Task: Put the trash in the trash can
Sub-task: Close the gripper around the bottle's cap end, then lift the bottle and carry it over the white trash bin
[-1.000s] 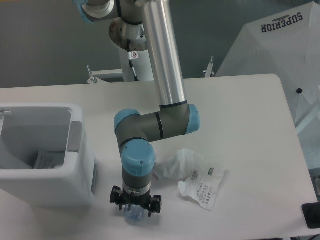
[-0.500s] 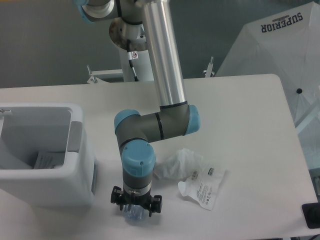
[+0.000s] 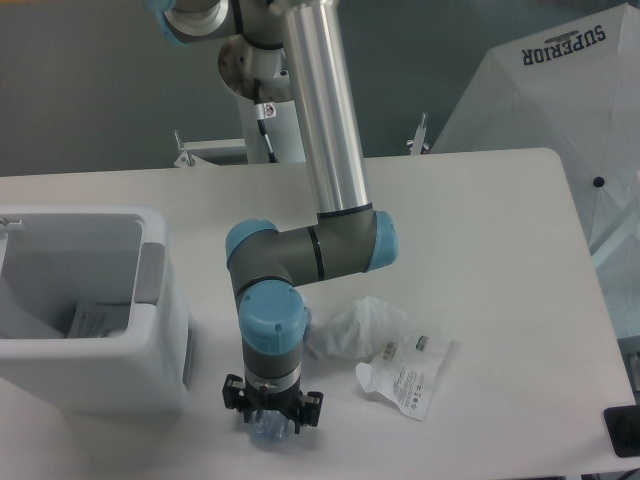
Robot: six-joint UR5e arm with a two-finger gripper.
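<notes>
Slightly leftward: claw [image 3: 270,428], bottle [image 3: 266,432].

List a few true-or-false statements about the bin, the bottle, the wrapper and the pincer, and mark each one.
1. The trash can stands at the table's left side. True.
2. The plastic bottle lies inside the trash can. False: it sits under the pincer near the table's front edge.
3. The white wrapper lies on the table to the right of the arm. True.
4. The trash can is completely empty. False: a piece of paper lies inside.
5. The pincer hangs above the wrapper. False: it is over the bottle.
</notes>
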